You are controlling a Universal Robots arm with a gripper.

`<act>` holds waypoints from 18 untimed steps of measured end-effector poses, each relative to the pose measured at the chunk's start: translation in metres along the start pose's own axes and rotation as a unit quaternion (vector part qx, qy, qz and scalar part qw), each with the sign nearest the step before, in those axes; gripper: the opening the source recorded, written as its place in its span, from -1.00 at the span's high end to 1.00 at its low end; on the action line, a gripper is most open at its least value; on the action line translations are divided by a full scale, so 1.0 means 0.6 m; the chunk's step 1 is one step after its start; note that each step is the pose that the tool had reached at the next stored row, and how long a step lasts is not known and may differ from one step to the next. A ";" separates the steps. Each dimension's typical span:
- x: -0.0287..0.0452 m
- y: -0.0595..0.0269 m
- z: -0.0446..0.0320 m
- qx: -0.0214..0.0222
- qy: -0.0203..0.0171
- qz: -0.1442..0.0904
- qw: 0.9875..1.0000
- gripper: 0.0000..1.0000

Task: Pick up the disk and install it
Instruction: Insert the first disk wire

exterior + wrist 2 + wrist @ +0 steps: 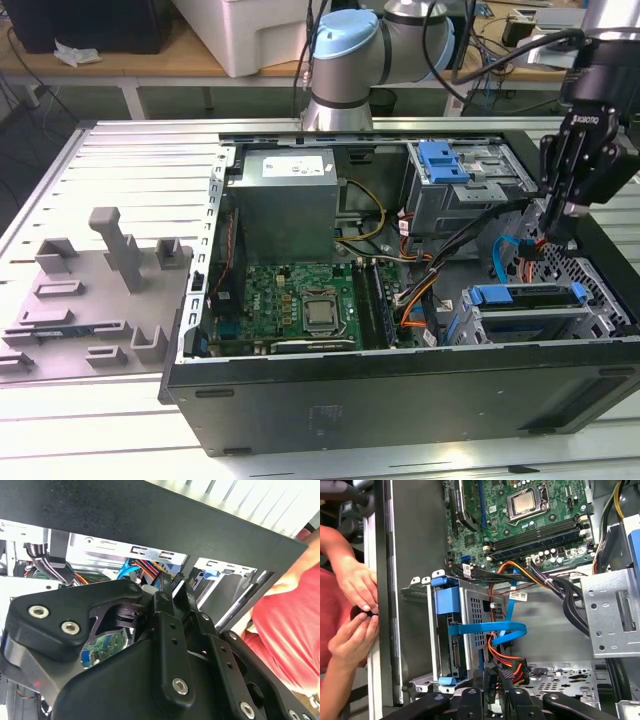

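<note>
The slotted worktop carries a grey fixture near its edge on the exterior view's left. Beside that lies the open computer case. Inside, the grey power supply sits at the far wall and the green motherboard nearer. Next comes the blue-handled drive cage. The disk sits in a bay at the case's near corner on the exterior view's right. In the first wrist view its blue bracket stands just beside a flat blue cable.

I, the gripper, hang over the case's right end, between cage and bay. My jaws are mostly closed. A person's hands meet outside the case wall.
</note>
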State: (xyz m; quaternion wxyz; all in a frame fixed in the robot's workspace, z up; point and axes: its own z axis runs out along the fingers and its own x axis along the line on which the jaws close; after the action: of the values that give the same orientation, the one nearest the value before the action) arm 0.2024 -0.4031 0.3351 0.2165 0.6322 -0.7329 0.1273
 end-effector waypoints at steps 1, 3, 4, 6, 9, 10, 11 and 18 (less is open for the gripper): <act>-0.001 0.000 0.000 0.000 0.002 0.000 1.000 0.48; -0.002 0.000 0.002 0.000 0.004 0.001 1.000 0.48; -0.003 -0.001 0.002 0.000 0.005 0.001 1.000 0.48; -0.004 -0.001 0.004 0.000 0.006 0.001 1.000 0.48; -0.005 -0.001 0.005 0.001 0.007 0.001 1.000 0.51; -0.005 -0.001 0.005 0.001 0.007 0.001 1.000 0.51; -0.005 -0.001 0.006 0.001 0.008 0.001 1.000 0.64; -0.009 -0.001 0.006 0.001 0.010 0.001 1.000 0.66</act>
State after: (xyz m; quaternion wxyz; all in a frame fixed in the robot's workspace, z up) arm 0.2028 -0.4002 0.3291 0.2232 0.6301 -0.7315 0.1346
